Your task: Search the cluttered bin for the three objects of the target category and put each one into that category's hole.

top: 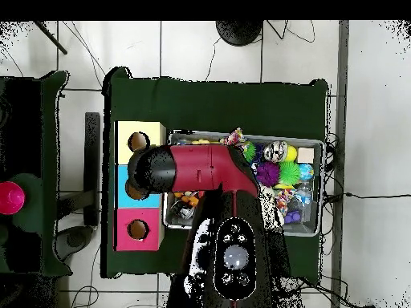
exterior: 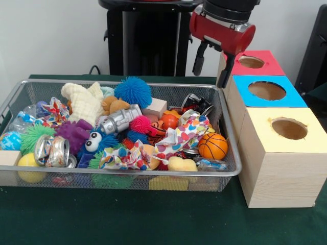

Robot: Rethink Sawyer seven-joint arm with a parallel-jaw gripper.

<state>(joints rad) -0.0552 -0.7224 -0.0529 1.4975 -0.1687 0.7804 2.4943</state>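
A silvery wire-mesh bin [exterior: 231,168] is seen below the gripper [exterior: 211,68]; pale wood-grain boxes [exterior: 278,176] beside it.

Red [exterior: 251,62], blue [exterior: 267,91], yellow hole tops [exterior: 289,128]; orange basketball [exterior: 212,146].

Setting: robotics lab or test room, staged manipulation setup. Evidence: red and black robot arm [top: 201,170] mounted on a black pedestal [exterior: 148,38] at a table covered in dark green cloth [exterior: 127,219]. Floor of pale square tiles [top: 201,48], with loose black cables [top: 273,40] trailing across it around the table. Plain white wall [exterior: 51,35] behind, undecorated. Purpose-built test props: silver wire-mesh bin [exterior: 225,168] packed with mixed small toys, and a row of three light wooden boxes [exterior: 278,173] with round holes, tops coloured red, blue and yellow. Nothing domestic or retail in view.
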